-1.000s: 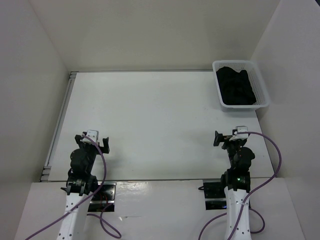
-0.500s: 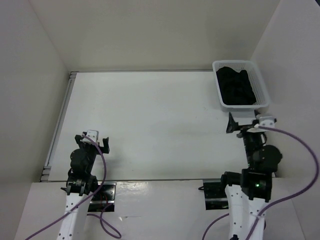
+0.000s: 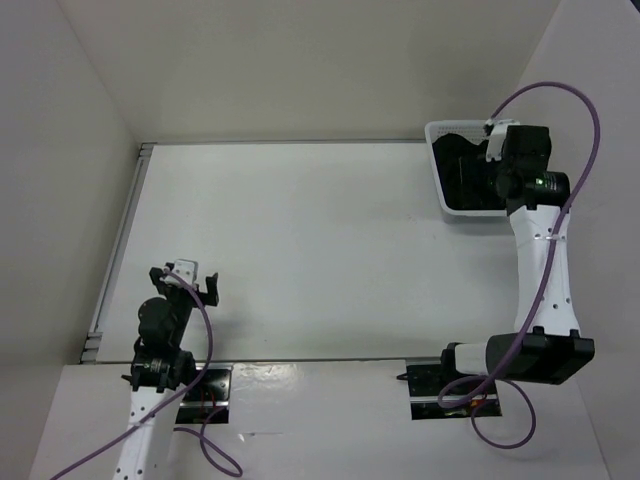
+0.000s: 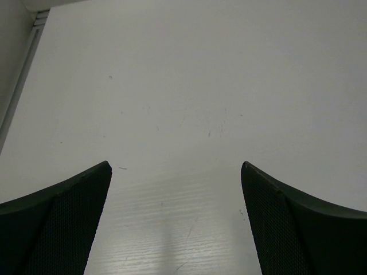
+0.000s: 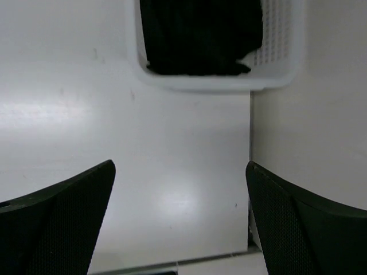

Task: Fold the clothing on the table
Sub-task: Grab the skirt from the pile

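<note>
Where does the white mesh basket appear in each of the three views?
Top external: the basket is at upper right, on the table's far right corner.
Left wrist: not in it.
Right wrist: the basket is at top centre, cut by the upper edge.
Shared landmark: the black clothing lying in the basket, also visible from the right wrist.

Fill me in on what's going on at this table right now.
Nothing is being folded yet. The black clothing lies bunched in the white mesh basket at the far right corner of the table, not spread out on it. The right arm is stretched out to the basket, with the right gripper open and empty and the clothing just ahead of it. The left gripper sits open near its base over bare tabletop, holding nothing.
</note>
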### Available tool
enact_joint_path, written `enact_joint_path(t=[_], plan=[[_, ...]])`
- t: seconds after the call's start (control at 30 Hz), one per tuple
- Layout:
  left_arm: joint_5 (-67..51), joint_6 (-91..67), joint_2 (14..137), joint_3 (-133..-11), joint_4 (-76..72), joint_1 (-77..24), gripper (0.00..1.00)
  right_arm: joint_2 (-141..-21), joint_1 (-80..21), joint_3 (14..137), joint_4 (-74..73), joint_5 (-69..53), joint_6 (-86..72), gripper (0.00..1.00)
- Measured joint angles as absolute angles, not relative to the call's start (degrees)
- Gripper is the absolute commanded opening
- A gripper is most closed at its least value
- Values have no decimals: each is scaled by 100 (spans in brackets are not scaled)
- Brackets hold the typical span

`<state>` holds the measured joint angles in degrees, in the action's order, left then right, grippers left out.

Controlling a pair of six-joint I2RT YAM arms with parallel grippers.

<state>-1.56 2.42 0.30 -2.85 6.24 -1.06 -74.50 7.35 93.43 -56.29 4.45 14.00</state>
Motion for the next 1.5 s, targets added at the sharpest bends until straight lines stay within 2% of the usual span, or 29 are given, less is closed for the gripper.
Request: enact_joint_path(t=[0.1, 0.17, 0.23, 0.37, 0.4, 0.5, 0.57, 0.67, 0.83, 1.27, 1.5], plan=[[-174, 279, 43, -685, 624, -106, 99, -7422, 644, 8847, -5929, 742, 1632, 98], [-178, 309, 180, -1262, 587, -106, 99, -7308, 596, 8744, -5953, 851, 1750, 98], [-134, 379, 840, -2290, 740, -106, 99, -7247, 576, 8742, -5907, 897, 1811, 98], [261, 421, 3433, -5190, 1282, -117, 99, -7476, 576, 8709, -5680, 963, 1809, 98], [489, 399, 4941, -6984, 1549, -117, 99, -7907, 607, 8722, -5542, 961, 1782, 98], [539, 711, 6571, -8818, 2744, -99, 99, -8783, 786, 9008, -5406, 683, 1584, 98], [451, 790, 7323, -9402, 3131, -19, 99, -9284, 991, 9168, -5100, 510, 1387, 98], [172, 749, 7815, -9100, 3769, 239, 99, -9671, 1164, 9262, -4790, 357, 1214, 98], [-82, 578, 7944, -8178, 4390, 598, 99, -10256, 1223, 9797, -4425, 163, 1114, 98], [-1173, 274, 7585, -6991, 3948, 1389, 99, -12479, 1380, 10534, -3542, -16, 1004, 98], [-1317, 279, 7474, -6805, 3850, 1599, 99, -13150, 1382, 10971, -3385, 43, 1009, 98]])
